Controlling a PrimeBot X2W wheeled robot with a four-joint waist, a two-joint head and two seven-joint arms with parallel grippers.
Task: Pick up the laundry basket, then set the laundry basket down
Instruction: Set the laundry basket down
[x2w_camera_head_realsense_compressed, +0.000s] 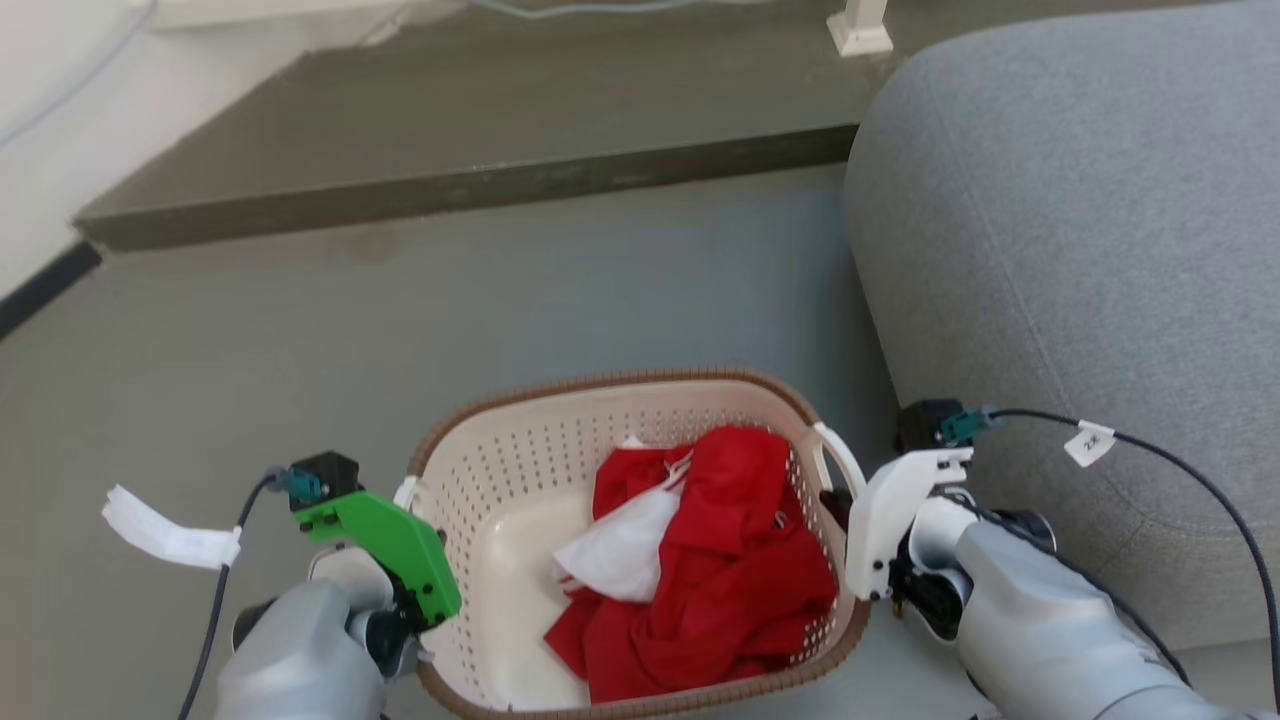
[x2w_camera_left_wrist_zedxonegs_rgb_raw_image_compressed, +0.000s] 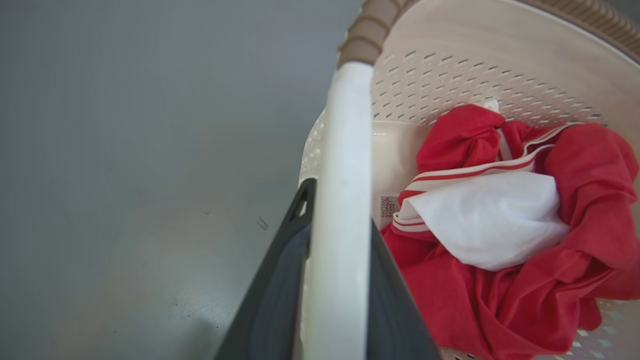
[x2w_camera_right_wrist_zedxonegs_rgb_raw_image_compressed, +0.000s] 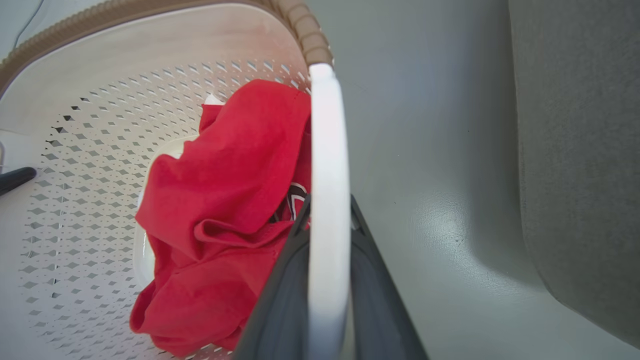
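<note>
Laundry basket (x2w_camera_head_realsense_compressed: 520, 470) is close before the robot, between both hands, its long axis running hand to hand, with red and white clothes (x2w_camera_head_realsense_compressed: 720, 560) heaped inside. The left hand (x2w_camera_left_wrist_zedxonegs_rgb_raw_image_compressed: 340, 220) is clamped on the left handle (x2w_camera_left_wrist_zedxonegs_rgb_raw_image_compressed: 345, 150), the right hand (x2w_camera_right_wrist_zedxonegs_rgb_raw_image_compressed: 327, 210) on the right handle (x2w_camera_right_wrist_zedxonegs_rgb_raw_image_compressed: 327, 150), both equally near. I cannot tell whether it rests on the grey floor (x2w_camera_head_realsense_compressed: 500, 290) or hangs clear. A grey sofa (x2w_camera_head_realsense_compressed: 1080, 220) stands just to its right.

head camera is looking down from above; wrist cameras are closely flanking the shared cream-white perforated plastic basket (x2w_camera_head_realsense_compressed: 520, 470).
</note>
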